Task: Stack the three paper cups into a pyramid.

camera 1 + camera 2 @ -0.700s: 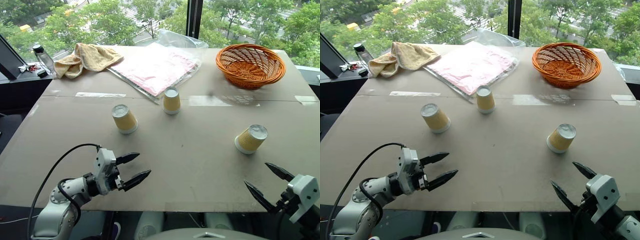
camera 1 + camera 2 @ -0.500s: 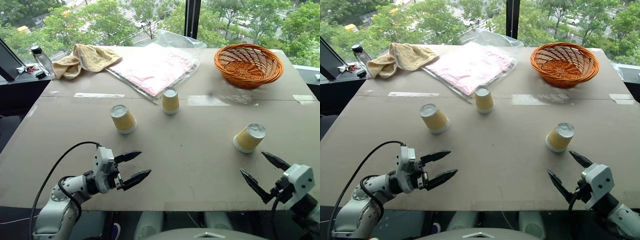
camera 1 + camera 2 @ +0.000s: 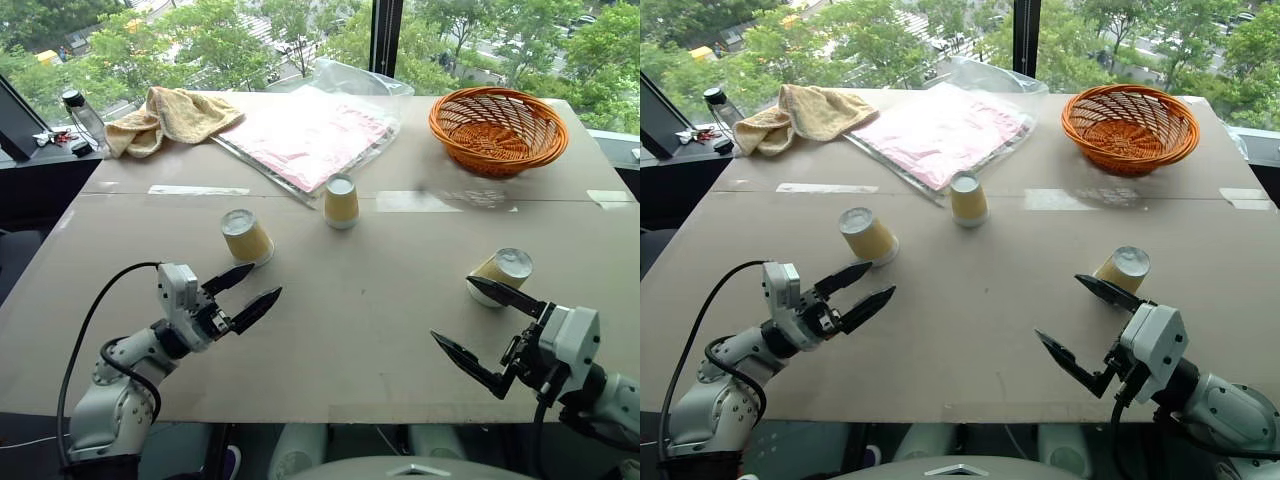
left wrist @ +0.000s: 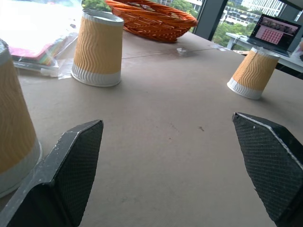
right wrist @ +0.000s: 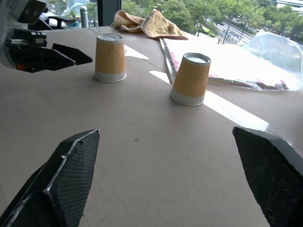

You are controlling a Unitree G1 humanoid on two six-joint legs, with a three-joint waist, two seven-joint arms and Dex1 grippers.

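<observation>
Three paper cups (image 3: 342, 201) stand apart, upside down, on the table (image 3: 360, 300)

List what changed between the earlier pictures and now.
Both tools moved over the table toward the cups: the left tool neared the left cup, the right tool came beside the right cup. Both open, nothing grasped. All three cups, including the middle cup, and the basket stayed put.

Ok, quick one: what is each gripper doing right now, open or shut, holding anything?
Left gripper: open, empty, beside the nearest paper cup.
Right gripper: open, empty, close to the right-hand paper cup.
</observation>
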